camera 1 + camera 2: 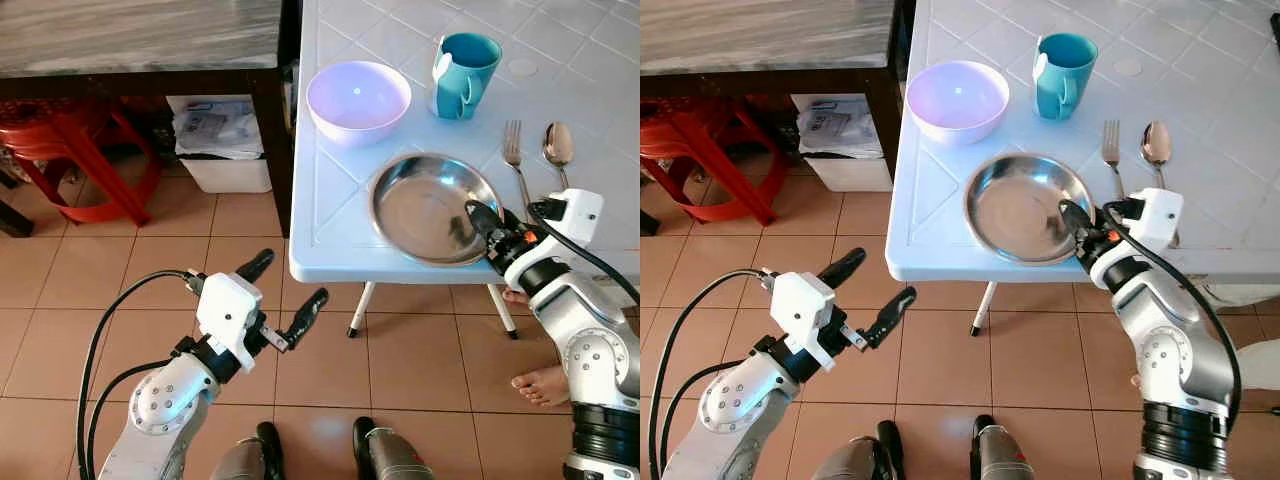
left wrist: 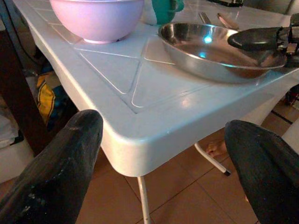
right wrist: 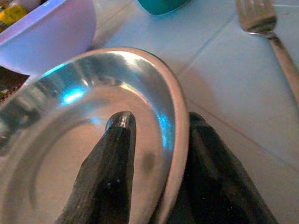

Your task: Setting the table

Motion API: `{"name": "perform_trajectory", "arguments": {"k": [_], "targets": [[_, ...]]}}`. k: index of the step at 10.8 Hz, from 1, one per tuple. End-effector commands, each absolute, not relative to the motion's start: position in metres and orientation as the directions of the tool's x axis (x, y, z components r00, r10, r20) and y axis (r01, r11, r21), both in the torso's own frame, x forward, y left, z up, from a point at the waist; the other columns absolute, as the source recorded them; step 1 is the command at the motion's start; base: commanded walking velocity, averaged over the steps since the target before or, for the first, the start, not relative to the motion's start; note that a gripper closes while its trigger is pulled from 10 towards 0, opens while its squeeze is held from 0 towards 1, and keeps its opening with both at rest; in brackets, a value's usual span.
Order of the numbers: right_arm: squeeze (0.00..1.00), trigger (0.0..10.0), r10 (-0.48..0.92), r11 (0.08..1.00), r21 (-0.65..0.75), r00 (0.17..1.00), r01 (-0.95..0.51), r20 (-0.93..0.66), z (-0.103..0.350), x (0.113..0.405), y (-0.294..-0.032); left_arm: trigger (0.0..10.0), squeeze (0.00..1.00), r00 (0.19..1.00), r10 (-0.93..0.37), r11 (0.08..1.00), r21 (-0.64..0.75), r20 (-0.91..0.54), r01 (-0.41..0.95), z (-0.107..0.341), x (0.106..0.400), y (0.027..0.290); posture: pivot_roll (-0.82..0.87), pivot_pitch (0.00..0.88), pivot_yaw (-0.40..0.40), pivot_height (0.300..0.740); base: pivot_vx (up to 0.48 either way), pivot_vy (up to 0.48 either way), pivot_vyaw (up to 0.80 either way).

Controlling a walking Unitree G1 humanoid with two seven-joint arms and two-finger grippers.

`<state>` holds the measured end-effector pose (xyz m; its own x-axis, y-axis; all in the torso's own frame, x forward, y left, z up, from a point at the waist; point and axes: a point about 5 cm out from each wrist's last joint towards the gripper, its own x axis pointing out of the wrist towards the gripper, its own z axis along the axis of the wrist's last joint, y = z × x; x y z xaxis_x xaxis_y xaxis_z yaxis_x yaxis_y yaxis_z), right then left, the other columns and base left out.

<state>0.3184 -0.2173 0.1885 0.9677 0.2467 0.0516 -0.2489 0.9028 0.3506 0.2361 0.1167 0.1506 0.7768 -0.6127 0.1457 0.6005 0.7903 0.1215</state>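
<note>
At table edge (image 1: 330, 262), right gripper (image 1: 484, 222) pinching steel plate (image 1: 425, 205) rim; left gripper (image 1: 285, 300) spread, idle. Next, probably: slide plate inward.

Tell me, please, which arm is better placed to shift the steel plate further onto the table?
The right. The right gripper already pinches the steel plate by its rim, one finger inside and one outside. The left gripper hangs open over the floor, off the table's corner, holding nothing.

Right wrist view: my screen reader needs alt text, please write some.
The right gripper pinches the rim of a steel plate, one finger inside, one outside, on a pale blue table. A lilac bowl and fork lie beyond.
</note>
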Motion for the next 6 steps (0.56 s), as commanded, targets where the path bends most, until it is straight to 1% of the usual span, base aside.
{"name": "perform_trajectory", "arguments": {"k": [1, 4, 6], "targets": [[0.00, 0.0, 0.243, 0.896, 0.389, 0.970, -0.212, -0.029, 0.1707, 0.3165, -0.2151, 10.0, 0.00, 0.763, -0.631, 0.775, 0.123, 0.139, 0.619, 0.1502, 0.2318, 0.1169, -0.10, 0.340, 0.041, 0.740, 0.000, 0.000, 0.00], [0.00, 0.0, 0.181, 0.893, 0.426, 0.983, -0.147, -0.041, 0.1708, 0.3180, -0.2179, 10.0, 0.00, 0.766, -0.627, 0.779, 0.132, 0.142, 0.614, 0.1512, 0.2324, 0.1176, -0.10, 0.343, 0.043, 0.740, 0.000, 0.000, 0.00], [0.00, 0.0, 0.091, 0.876, 0.479, 0.995, -0.056, -0.050, 0.1731, 0.3203, -0.2213, 10.0, 0.00, 0.767, -0.626, 0.780, 0.130, 0.145, 0.612, 0.1519, 0.2331, 0.1167, -0.10, 0.341, 0.040, 0.740, 0.000, 0.000, 0.00]]}}
